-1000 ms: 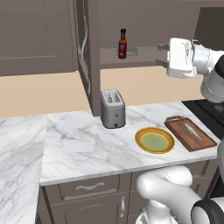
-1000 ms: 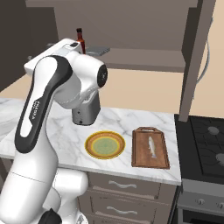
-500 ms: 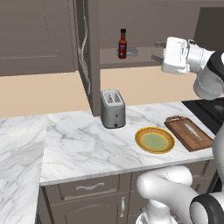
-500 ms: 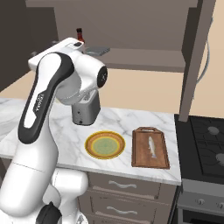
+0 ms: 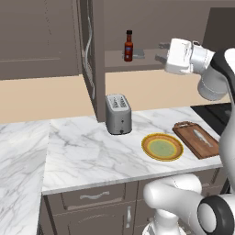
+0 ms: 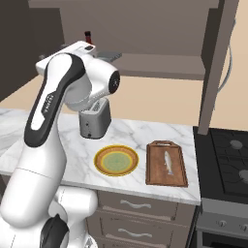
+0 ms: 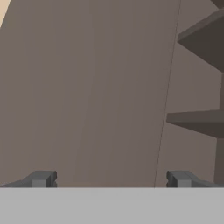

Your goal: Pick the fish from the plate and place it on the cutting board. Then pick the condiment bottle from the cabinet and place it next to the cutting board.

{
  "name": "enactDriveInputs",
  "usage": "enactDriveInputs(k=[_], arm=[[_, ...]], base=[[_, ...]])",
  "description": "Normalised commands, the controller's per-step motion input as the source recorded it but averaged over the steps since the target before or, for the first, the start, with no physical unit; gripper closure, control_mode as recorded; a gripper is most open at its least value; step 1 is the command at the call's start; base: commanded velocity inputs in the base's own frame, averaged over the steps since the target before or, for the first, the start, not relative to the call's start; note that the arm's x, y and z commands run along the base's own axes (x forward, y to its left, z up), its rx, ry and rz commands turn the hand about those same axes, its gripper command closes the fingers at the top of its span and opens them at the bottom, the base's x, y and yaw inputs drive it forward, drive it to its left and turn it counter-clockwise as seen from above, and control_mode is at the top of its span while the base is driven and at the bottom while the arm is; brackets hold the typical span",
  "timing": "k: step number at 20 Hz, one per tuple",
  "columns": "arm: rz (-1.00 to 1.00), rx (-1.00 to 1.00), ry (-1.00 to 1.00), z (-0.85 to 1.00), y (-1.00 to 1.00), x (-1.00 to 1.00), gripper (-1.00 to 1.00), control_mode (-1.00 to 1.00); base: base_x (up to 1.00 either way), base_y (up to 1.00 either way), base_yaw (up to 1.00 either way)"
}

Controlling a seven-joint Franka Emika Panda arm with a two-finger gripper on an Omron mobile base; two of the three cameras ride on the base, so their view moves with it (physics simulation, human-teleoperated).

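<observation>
Left base view is showing the white arm reaching up to shelf height, its two-finger gripper (image 5: 160,52) pointing leftward along the long shelf of the dark brown-grey wooden wall cabinet (image 5: 87,50). The small dark red-brown condiment bottle (image 5: 128,46) with its black cap and red-orange label is standing upright on that shelf, to the left of the gripper and clearly apart from it. Nothing is sitting between the fingers; the hand view is showing the two dark finger tips (image 7: 43,179) standing as wide apart as they go, with only the brown panelled surface of the cabinet (image 7: 109,87) ahead of them.

Down on the white marbled counter (image 5: 87,151), the rectangular dark reddish-brown wooden cutting board (image 5: 197,139) is lying with its small handle loop toward the wall, and the small slim silvery-grey fish (image 5: 201,136) is resting on it, roughly along the board's length. The round shallow plate (image 5: 162,147) with a yellow-orange rim and pale green centre is lying just beside the board, to its left (close, though whether the two are touching is hard to tell). A grey metal two-slot toaster (image 5: 118,114) is standing behind the plate, near the cabinet's tall open door.

Right base view is giving the same layout from the other side: the plate (image 6: 116,160), the cutting board (image 6: 166,163) with the fish (image 6: 168,162) on it, and the bottle's black cap (image 6: 88,36) peeking out just above the arm's upper links. A dark stove top (image 6: 227,155) is lying to the right of the board.
</observation>
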Motion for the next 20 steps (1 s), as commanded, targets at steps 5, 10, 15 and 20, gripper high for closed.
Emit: enactDriveInputs(k=[5, 10, 15, 20], arm=[[0.0, 0.0, 0.0, 0.0, -0.06, 0.2, -1.0, -1.0], [0.0, 0.0, 0.0, 0.0, -0.03, 0.25, -1.0, -1.0], [0.0, 0.0, 0.0, 0.0, 0.0, 0.14, -1.0, -1.0], [0.0, 0.0, 0.0, 0.0, 0.0, 0.11, -1.0, -1.0]], base=[[0.0, 0.0, 0.0], [0.0, 0.0, 0.0], [0.0, 0.0, 0.0], [0.0, 0.0, 0.0]])
